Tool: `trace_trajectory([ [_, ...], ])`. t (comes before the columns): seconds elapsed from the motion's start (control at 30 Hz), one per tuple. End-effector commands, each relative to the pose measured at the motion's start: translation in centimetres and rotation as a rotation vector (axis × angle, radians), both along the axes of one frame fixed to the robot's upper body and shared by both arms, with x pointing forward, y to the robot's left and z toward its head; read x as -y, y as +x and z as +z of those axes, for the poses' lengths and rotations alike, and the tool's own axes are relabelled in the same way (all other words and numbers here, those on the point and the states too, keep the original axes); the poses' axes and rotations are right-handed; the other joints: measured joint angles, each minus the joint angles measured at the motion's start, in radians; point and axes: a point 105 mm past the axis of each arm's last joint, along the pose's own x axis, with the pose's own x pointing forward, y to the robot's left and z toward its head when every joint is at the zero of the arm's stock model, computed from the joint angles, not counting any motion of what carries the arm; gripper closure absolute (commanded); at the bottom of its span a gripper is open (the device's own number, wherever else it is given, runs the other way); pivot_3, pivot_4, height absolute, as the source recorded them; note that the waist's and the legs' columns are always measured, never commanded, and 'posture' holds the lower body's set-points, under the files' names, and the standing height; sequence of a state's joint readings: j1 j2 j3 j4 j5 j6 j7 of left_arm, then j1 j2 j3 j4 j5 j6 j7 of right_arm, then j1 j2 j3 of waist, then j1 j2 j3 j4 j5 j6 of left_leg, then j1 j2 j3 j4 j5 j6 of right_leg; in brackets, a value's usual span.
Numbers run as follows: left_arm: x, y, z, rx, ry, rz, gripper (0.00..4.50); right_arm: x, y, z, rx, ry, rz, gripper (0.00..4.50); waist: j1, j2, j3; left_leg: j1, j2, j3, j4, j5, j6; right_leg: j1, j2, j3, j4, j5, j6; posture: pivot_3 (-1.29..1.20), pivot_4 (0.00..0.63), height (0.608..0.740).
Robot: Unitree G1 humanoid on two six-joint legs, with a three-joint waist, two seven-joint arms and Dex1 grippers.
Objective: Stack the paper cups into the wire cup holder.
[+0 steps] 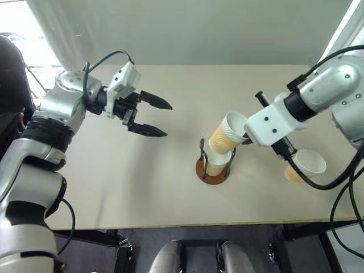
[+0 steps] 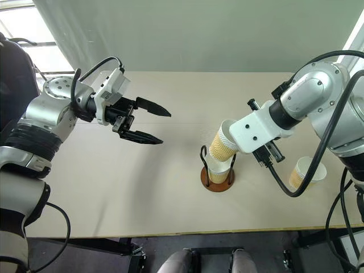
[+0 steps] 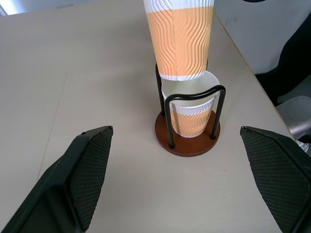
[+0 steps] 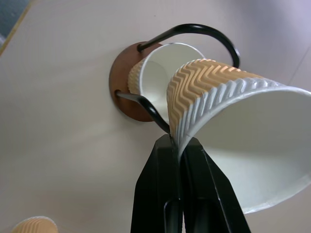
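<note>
The wire cup holder [image 1: 211,177] stands mid-table on its round brown base, and one paper cup [image 3: 194,119] sits upright inside it. A second paper cup [image 1: 226,133] hangs tilted just above, its narrow bottom at the mouth of the cup in the holder. My right gripper [image 4: 178,145] is shut on that tilted cup's rim wall. A third paper cup [image 1: 305,165] stands upright on the table to the right, beyond my right arm. My left gripper [image 1: 153,116] hovers open and empty over the table, well left of the holder and pointing toward it.
The tan table [image 1: 142,187] runs to a front edge close to me and to a wall at the back. Black cables hang from my right arm beside the third cup. Bare tabletop lies between my left gripper and the holder.
</note>
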State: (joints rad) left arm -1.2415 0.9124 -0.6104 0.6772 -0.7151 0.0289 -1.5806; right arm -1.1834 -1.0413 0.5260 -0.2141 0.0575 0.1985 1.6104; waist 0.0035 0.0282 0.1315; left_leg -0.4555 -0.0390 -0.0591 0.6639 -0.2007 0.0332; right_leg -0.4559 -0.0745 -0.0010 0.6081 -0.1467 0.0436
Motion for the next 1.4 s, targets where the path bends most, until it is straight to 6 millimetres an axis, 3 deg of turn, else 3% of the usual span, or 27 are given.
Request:
trace_trajectory([
  [0.03,0.0,-0.6,1.0,0.02,0.004,-0.041,0.0,-0.3,-0.6,0.3,0.023,-0.008,0.032,4.48,0.0,0.0,0.0,0.0,0.0,0.0,0.0,0.0,0.0,0.0,0.0,0.0,0.0,0.0,0.0,0.0,0.15,0.74],
  [0.6,0.1,-0.6,0.8,0.015,0.01,-0.04,0.0,-1.3,-0.4,-0.7,0.042,-0.028,0.075,4.48,0.0,0.0,0.0,0.0,0.0,0.0,0.0,0.0,0.002,0.0,0.0,0.0,0.001,0.0,0.0,0.0,0.15,0.74],
  [0.7,0.1,-0.6,0.8,0.013,0.009,-0.039,0.0,-1.4,-0.4,-0.7,0.043,-0.025,0.079,3.91,0.0,0.0,0.0,0.0,0.0,0.0,0.001,0.0,0.002,0.0,0.0,0.0,0.001,0.0,0.0,0.0,0.15,0.74],
  [1.07,0.2,-0.7,0.8,0.01,0.009,-0.042,0.0,-1.4,-0.3,-0.3,0.046,0.001,0.069,0.05,-0.001,0.0,0.0,0.0,0.0,-0.001,0.001,0.0,0.002,0.0,0.0,0.0,0.001,0.0,0.0,0.0,0.15,0.74],
  [1.27,0.1,-0.7,0.9,0.0,-0.002,-0.036,0.0,-1.2,-0.9,1.0,-0.044,0.153,-0.017,0.05,0.0,0.0,0.0,0.0,0.0,-0.001,0.001,0.001,0.001,0.0,0.0,0.0,0.001,0.0,0.0,0.0,0.15,0.74],
  [1.4,0.1,-0.6,1.3,0.003,-0.039,-0.034,0.0,0.3,-2.0,1.4,-0.196,0.268,-0.156,0.05,0.005,0.0,0.0,-0.001,0.0,-0.001,0.001,0.003,-0.001,0.001,0.0,0.0,0.001,-0.001,0.0,0.0,0.15,0.74],
])
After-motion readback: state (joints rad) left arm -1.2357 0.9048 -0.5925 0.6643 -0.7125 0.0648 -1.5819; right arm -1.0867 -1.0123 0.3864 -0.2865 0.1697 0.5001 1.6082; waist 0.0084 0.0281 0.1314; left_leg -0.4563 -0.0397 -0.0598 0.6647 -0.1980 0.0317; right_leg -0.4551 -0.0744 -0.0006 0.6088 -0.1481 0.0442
